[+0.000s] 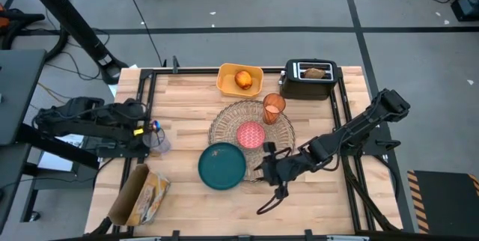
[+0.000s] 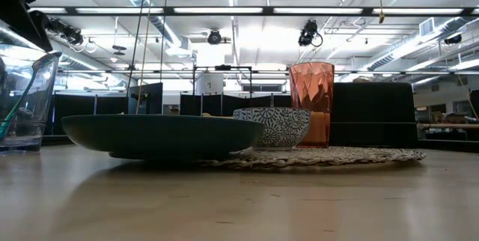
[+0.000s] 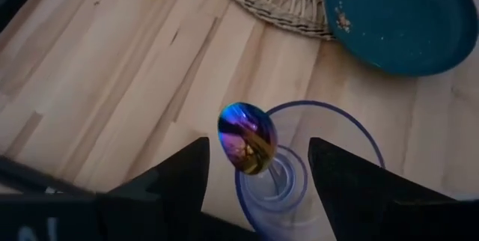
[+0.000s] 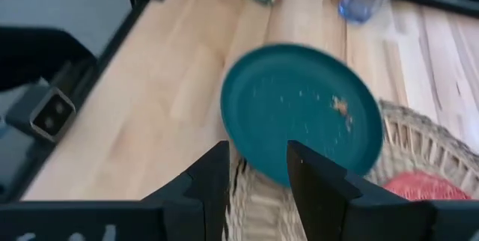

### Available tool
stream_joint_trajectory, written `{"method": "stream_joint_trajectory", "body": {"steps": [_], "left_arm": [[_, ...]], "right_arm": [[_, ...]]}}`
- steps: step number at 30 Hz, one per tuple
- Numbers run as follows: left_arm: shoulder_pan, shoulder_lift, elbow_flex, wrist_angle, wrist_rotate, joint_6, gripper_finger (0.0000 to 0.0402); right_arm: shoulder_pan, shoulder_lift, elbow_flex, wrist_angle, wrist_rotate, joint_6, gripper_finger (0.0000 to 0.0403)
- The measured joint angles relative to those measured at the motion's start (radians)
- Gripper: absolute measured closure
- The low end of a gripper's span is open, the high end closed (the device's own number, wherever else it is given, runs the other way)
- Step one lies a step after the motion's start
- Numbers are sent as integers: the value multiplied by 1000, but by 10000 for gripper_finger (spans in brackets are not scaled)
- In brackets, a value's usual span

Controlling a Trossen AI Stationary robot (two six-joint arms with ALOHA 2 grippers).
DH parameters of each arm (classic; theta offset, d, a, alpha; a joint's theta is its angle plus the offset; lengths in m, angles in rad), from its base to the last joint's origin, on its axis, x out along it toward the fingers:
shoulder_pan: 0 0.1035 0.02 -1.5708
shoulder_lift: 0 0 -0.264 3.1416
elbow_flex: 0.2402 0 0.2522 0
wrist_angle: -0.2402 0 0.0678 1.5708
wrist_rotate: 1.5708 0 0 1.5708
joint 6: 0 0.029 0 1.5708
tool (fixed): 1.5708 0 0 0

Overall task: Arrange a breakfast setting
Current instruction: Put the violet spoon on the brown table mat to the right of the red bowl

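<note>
On wooden table, right gripper stretched high, parted, at teal plate's three o'clock rim; left gripper parted around spoon.

Wooden worktop bearing woven placemat, teal plate overlapping its edge, yellow tray, black toaster, clear glass, bread bag.

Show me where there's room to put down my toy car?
Bare wood lies between the clear glass and the placemat, and along the near edge below the teal plate. Crowded: the placemat holds the pink bowl and orange cup.
</note>
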Motion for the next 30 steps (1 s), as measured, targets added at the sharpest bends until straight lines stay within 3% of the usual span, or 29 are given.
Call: {"method": "stream_joint_trajectory", "body": {"steps": [12,30], "left_arm": [[-1,-72,-64,45,17,-3,166],[-1,93,-78,91,-14,-48,166]], "right_arm": [[0,1,0,134,-13,31,261],[-1,2,0,133,17,-58,261]]}}
